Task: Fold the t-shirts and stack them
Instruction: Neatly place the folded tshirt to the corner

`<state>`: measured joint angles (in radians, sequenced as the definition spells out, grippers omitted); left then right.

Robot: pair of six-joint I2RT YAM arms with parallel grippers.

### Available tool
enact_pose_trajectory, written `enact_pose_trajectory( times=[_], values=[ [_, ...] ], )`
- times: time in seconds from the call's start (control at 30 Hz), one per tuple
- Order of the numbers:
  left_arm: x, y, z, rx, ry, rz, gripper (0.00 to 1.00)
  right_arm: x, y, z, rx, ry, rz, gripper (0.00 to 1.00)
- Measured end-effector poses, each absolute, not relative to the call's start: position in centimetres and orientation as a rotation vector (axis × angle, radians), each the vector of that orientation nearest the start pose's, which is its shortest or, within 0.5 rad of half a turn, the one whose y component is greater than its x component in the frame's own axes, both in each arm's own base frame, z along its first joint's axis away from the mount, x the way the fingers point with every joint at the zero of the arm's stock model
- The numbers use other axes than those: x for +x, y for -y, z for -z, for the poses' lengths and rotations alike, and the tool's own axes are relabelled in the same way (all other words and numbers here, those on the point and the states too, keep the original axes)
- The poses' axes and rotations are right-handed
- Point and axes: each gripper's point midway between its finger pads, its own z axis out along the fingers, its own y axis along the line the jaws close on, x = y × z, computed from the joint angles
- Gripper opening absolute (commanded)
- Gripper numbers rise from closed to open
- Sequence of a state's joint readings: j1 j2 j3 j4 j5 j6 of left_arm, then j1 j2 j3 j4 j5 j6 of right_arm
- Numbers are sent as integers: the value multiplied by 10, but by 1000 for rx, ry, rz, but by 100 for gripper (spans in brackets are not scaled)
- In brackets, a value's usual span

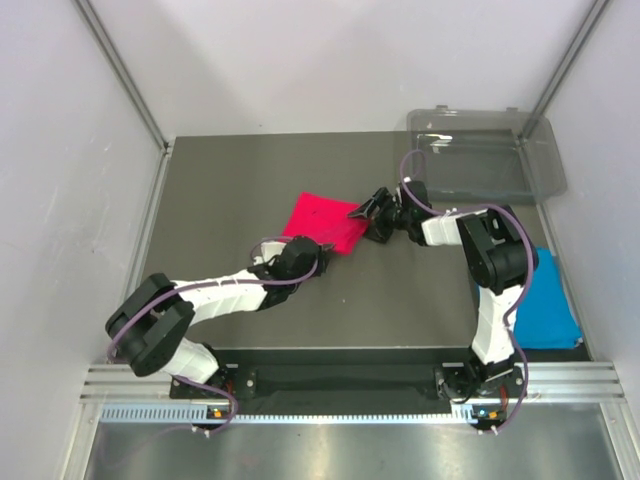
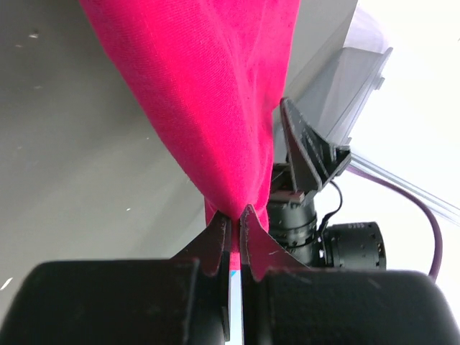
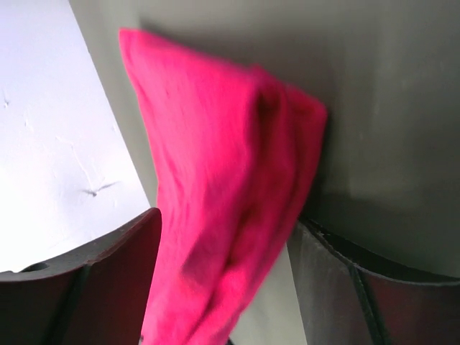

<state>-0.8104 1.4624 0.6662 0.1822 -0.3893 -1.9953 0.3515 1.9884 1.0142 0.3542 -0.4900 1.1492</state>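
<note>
Pink is the colour in the middle of the grey table (image 1: 225, 190): the pink shirt (image 1: 322, 222) sits there folded small, between the two arms. The left gripper (image 1: 316, 248) is at the near edge of that shirt. Seen from the left wrist, its two fingers (image 2: 215, 241) are pressed tight together with a pinch of pink cloth caught between them, and the cloth spreads out wide from there. The right gripper (image 1: 366, 212) is at the shirt's right corner. Seen from the right wrist, its fingers (image 3: 108, 266) stand partly apart and a thick bunch of pink cloth lies between them, with a gap left beside the right-hand finger. They are not squeezing it yet, only sitting around it. The blue shirt (image 1: 550, 300) lies on its own at the right edge of the table, well apart from the pink one, partly behind the right arm. A see-through grey tray (image 1: 540, 165) sits at the far right corner.
</note>
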Motion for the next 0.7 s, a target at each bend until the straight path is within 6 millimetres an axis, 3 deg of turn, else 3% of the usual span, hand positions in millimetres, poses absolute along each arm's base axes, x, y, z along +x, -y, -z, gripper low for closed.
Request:
enact_pose_trajectory(
  times=[0.33,0.47,0.5,0.57,0.6,0.63,0.7],
  values=[
    [302,275,-108,-1533,-1865,1124,0,425,-273,-47,588,-2336,-1247,58],
    [299,274,-108,-1533,-1872,1125,0,426,-270,-42,566,-2336,-1218,35],
    [299,274,-108,-1533,-1874,1128,0,426,-269,-40,564,-2339,-1210,18],
    [297,274,-109,-1533,-1882,1130,1,424,-268,-36,554,-2343,-1202,5],
    [296,274,-108,-1525,-1893,1126,5,424,-267,-36,546,-2341,-1202,0],
    [294,274,-107,-1517,-1909,1119,22,422,-267,-35,532,-2342,-1200,0],
    [287,275,-102,-1483,-1966,1093,37,419,-266,-33,516,-2348,-1192,0]
  ],
)
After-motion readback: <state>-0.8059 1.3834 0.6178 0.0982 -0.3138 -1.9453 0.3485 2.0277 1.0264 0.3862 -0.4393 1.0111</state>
